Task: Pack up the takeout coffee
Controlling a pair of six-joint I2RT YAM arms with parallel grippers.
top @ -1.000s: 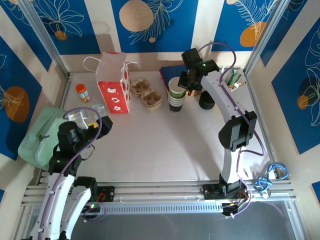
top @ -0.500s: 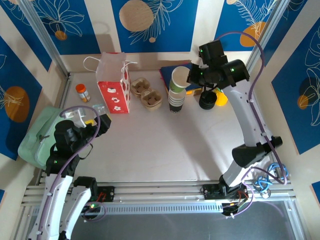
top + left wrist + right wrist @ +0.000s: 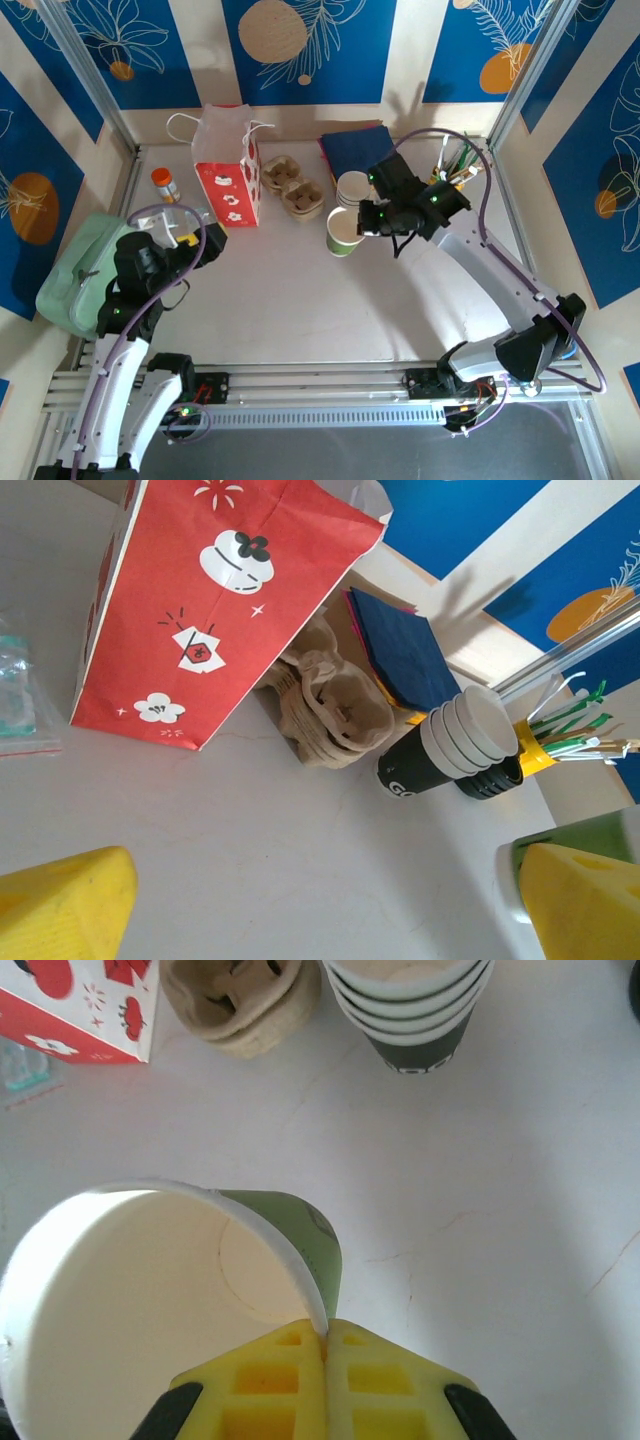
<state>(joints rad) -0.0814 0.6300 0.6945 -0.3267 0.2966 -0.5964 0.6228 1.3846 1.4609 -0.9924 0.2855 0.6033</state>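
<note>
The green paper cup [image 3: 344,231] is hanging tilted just in front of the stack of cups [image 3: 353,186], with the right fingers [image 3: 280,1380] pinching its rim wall between them; whether its base is touching the desk [image 3: 300,300] I cannot tell. The left fingers [image 3: 60,905] are standing spread wide, holding nothing. Judging by this, the cup is being placed; next it is needing to be set upright and released, then a black lid [image 3: 490,778] fetching.

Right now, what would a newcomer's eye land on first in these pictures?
The green cup at mid-table, pinched by its rim in the right hand. Next the red gift bag standing at the back, left of centre, with a stack of cups just behind the held one.
</note>
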